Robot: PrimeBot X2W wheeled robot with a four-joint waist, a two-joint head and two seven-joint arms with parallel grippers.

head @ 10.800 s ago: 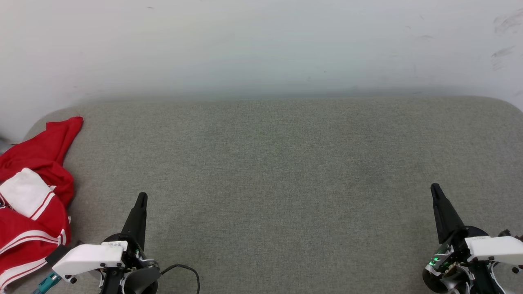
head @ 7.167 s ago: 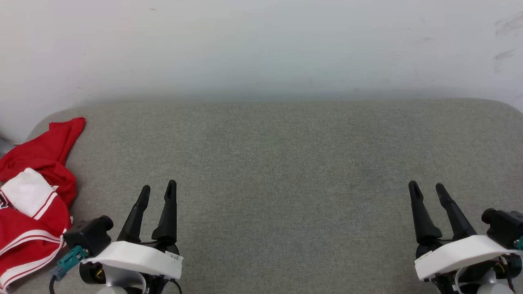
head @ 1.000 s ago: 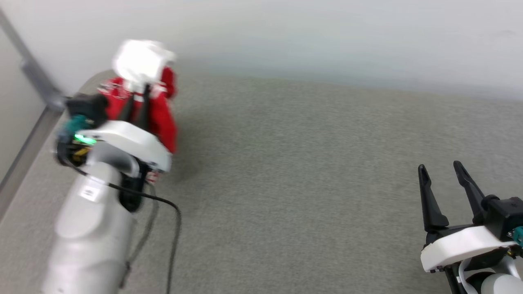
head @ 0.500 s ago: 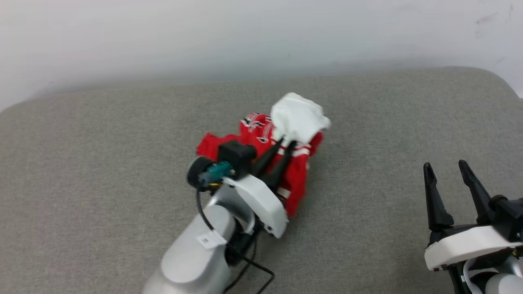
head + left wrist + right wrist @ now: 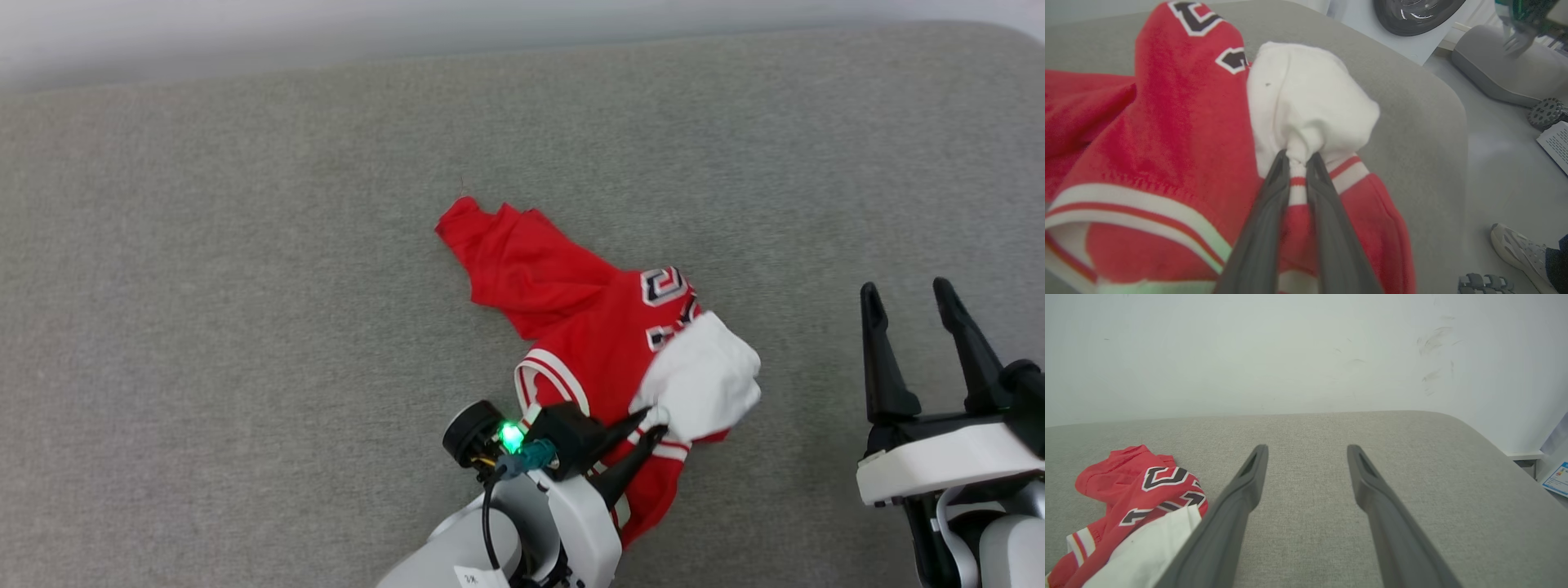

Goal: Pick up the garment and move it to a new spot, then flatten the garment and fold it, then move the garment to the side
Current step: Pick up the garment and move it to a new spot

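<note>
Nearest the robot in the head view, the left pincer (image 5: 653, 420) reaches up and to the right from its white wrist housing, where a small green light (image 5: 511, 437) glows. Its two dark fingers are drawn nearly together and clamp a pinch of cloth at the red-and-white striped cuff of the white sleeve (image 5: 702, 384). The left wrist view shows this grip closely: the left pincer (image 5: 1297, 157) nips a narrow gather of the cuff, and the white sleeve (image 5: 1310, 98) bulges out just past the fingertips.

At the lower right of the head view the right pincer (image 5: 905, 287) has its fingers wide apart and holds nothing. It stands over bare grey fabric, apart from the shirt. In its own wrist view the right pincer (image 5: 1306, 448) points toward the far edge of the surface (image 5: 1412, 477).

The red jersey T-shirt (image 5: 588, 327) lies crumpled near the middle of the grey upholstered surface (image 5: 204, 327), just ahead of the left pincer. Its striped trim (image 5: 555, 371) curves beside the wrist. Black, white-outlined lettering (image 5: 665, 286) shows on a fold beyond the sleeve. A red tail of cloth stretches away to the upper left and rests flat.

Past the surface's rounded edge, the left wrist view shows a pale floor (image 5: 1494, 171) and a foot in a light sneaker (image 5: 1515, 249). Farthest off stands a scuffed white wall (image 5: 1290, 355).
</note>
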